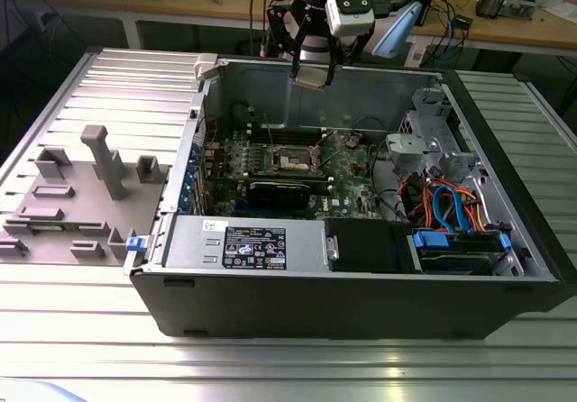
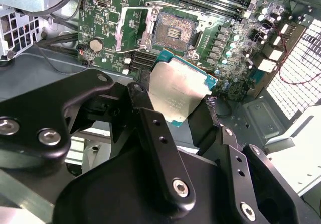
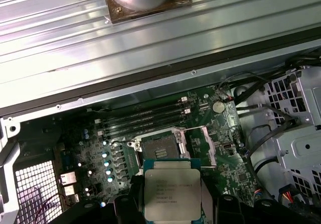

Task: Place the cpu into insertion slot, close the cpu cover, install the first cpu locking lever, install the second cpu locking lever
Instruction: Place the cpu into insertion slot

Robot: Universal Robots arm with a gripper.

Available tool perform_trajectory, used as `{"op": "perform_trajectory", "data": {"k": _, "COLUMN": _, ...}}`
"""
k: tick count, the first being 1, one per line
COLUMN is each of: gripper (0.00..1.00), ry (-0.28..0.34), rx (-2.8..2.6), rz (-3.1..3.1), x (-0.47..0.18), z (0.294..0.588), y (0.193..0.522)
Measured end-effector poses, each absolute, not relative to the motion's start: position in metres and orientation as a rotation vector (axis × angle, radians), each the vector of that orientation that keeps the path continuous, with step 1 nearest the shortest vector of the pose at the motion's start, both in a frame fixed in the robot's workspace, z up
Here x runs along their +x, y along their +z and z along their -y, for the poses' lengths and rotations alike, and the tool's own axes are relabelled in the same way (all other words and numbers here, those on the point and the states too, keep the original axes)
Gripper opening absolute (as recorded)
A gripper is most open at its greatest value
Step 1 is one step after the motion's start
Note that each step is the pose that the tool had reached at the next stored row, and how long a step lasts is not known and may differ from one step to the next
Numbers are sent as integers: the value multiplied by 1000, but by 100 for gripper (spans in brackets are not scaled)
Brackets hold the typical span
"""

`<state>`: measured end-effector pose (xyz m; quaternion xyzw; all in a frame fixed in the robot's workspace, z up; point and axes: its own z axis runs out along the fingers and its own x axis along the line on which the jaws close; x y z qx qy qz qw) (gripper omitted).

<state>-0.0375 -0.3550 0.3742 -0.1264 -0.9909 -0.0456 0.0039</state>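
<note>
My gripper (image 1: pixel 314 70) hangs above the back wall of the open computer case (image 1: pixel 361 307) and is shut on the cpu (image 1: pixel 314 77), a thin square chip with a silver-grey top. In both wrist views the black fingers (image 2: pixel 143 108) clamp the cpu (image 2: pixel 176 89) (image 3: pixel 172 190) by its opposite edges. The insertion slot (image 1: pixel 296 159) (image 2: pixel 174 31) (image 3: pixel 158 146) lies bare on the green board well below the cpu. The cpu cover (image 2: pixel 131 29) (image 3: pixel 194 142), a silvery frame, stands swung open beside the slot.
A long black card (image 1: pixel 284 190) lies in front of the slot and memory slots (image 3: pixel 143 118) lie behind it. A drive cage (image 1: pixel 433 141) and coloured cables (image 1: pixel 446 208) fill the case's right in the exterior view. A grey fixture (image 1: pixel 99 163) stands at that view's left.
</note>
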Motion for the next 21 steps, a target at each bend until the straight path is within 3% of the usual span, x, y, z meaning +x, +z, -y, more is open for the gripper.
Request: {"op": "perform_trajectory", "data": {"k": 21, "gripper": 54, "ry": -138, "rx": -545, "rz": 3110, "x": -38, "z": 355, "y": 373}}
